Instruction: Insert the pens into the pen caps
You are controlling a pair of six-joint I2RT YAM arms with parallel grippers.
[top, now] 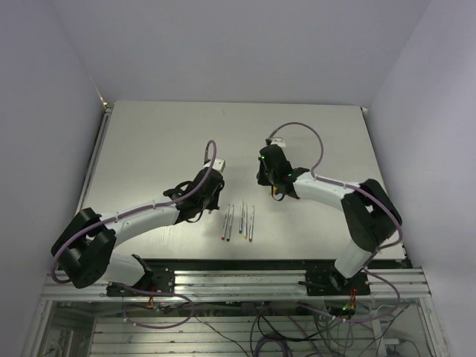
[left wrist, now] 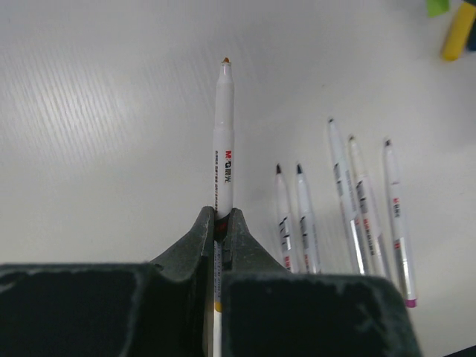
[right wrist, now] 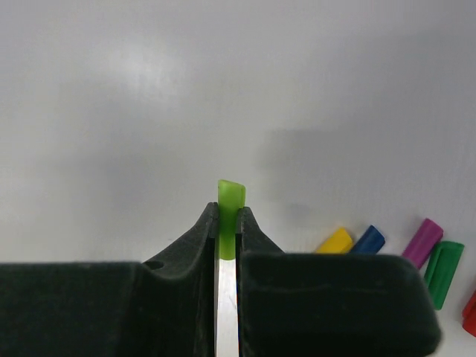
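1. Six white-grey marker pens are in sight. The held pen [left wrist: 224, 134] is clamped between the closed fingers of the left gripper [left wrist: 223, 217]. Its barrel carries red and black lettering, its orange-brown tip points away from the camera, and a yellow band shows low between the fingers.
2. Five loose pens [left wrist: 341, 186] lie side by side on the white table [left wrist: 89, 111], just right of the held pen in the left wrist view. Their dark tips all point the same way, and one has a magenta end.
3. The right gripper [right wrist: 227, 214] is closed on a lime-green cap [right wrist: 230, 195], a stubby piece whose top pokes out past the fingertips.
4. Five more caps lie on the table at the lower right of the right wrist view, bringing the count to six. They are a yellow cap [right wrist: 335, 241], a blue cap [right wrist: 370, 239], a purple cap [right wrist: 422, 239], a dark green cap [right wrist: 443, 271] and a red cap [right wrist: 470, 312] cut off by the frame edge.
5. Only the top camera shows both arms together. The two grippers hang near each other over the middle of the table, with the row of loose pens just nearer the bases. In that view the caps are too small to tell apart; only the wrist cameras show what each gripper grasps.
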